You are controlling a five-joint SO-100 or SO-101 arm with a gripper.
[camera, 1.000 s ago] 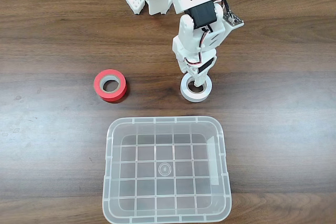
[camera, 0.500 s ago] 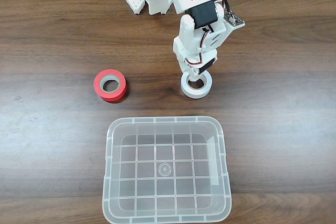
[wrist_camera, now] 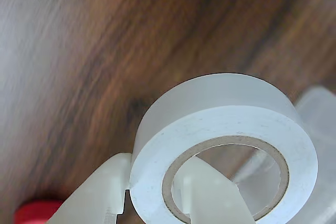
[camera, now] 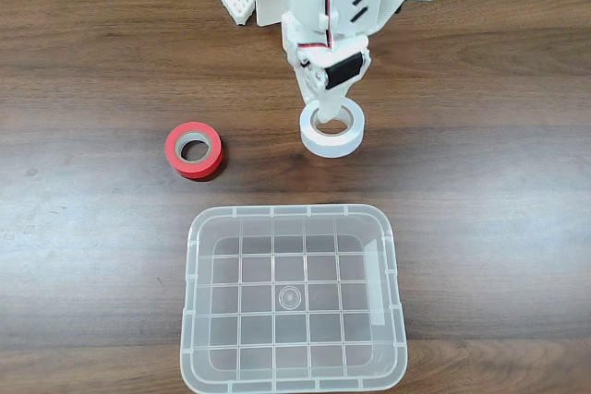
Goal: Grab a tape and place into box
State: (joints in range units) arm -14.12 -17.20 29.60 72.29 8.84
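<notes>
- Under the arm in the fixed view, my end effector point(camera: 325, 117) has the tape point(camera: 332, 132) pinched through its wall: one finger runs down inside the hollow core, the other presses on the outer face, which the wrist view point(wrist_camera: 152, 195) shows plainly.
- That white roll point(wrist_camera: 220, 129) sits beyond the far rim of the box point(camera: 294, 211), not yet over it; the blurred worktop point(wrist_camera: 79, 51) in the wrist view makes me judge it lifted clear of the wood, though I cannot be sure.
- Handling, as I judge it: a light, stiff ring with a cardboard core, so it should not crush or sag. Its glossy outer winding looks slick, and a one-sided wall pinch lets the roll swing or tilt around the fingers.
- Where to hold: across the wall, as now, is the sensible place; I would keep the pinch firm and carry it slowly.
- Off to the left in the fixed view lies the red roll point(camera: 195, 149), well apart.
</notes>
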